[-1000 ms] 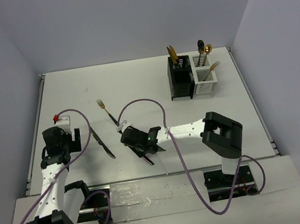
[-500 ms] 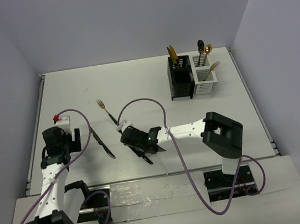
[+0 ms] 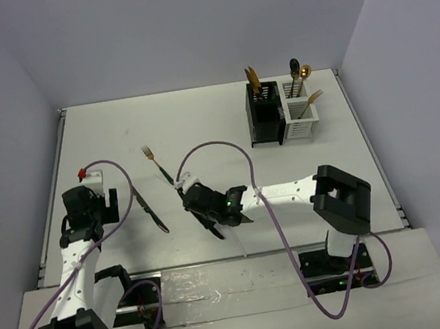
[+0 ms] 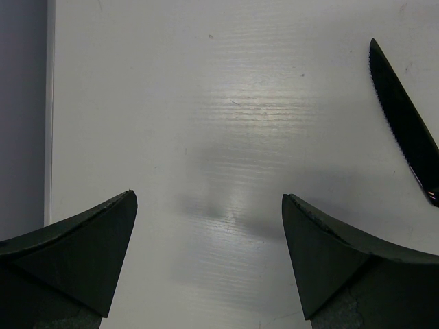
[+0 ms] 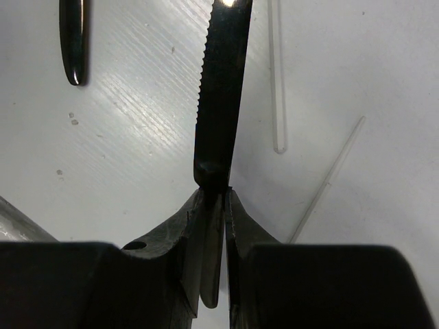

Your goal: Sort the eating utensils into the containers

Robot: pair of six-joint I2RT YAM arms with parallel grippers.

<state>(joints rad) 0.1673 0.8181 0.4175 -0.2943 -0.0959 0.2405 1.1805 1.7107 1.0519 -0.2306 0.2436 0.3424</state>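
**A:** Right wrist view first: what is the right end effector (image 5: 214,195) doing?

**B:** It is clamping a black serrated knife (image 5: 221,89) by the handle. The jaws are standing almost together because the handle is so slim. The blade is pointing straight out ahead of the fingers, which I judge is setting it up to go end-first into a slot.

**A:** Is it hanging clear of the surface (image 5: 137,137)?

**B:** I cannot tell. Two white sticks (image 5: 276,82) are lying just beside the blade.

**A:** And the other arm?

**B:** The left end effector (image 4: 209,205) is hovering with its jaws wide apart and gripping nothing. Only bare surface is showing between them. A second black knife (image 4: 405,137) is lying off to one side, likely the next pick.

**A:** Where is the held knife heading?

**B:** From above, the black caddy (image 3: 264,122) and white caddy (image 3: 298,123) are standing joined at the far right, well apart from it and already carrying several utensils. A gold fork (image 3: 153,161) is lying loose between the arms, so sorting is looking partly done.
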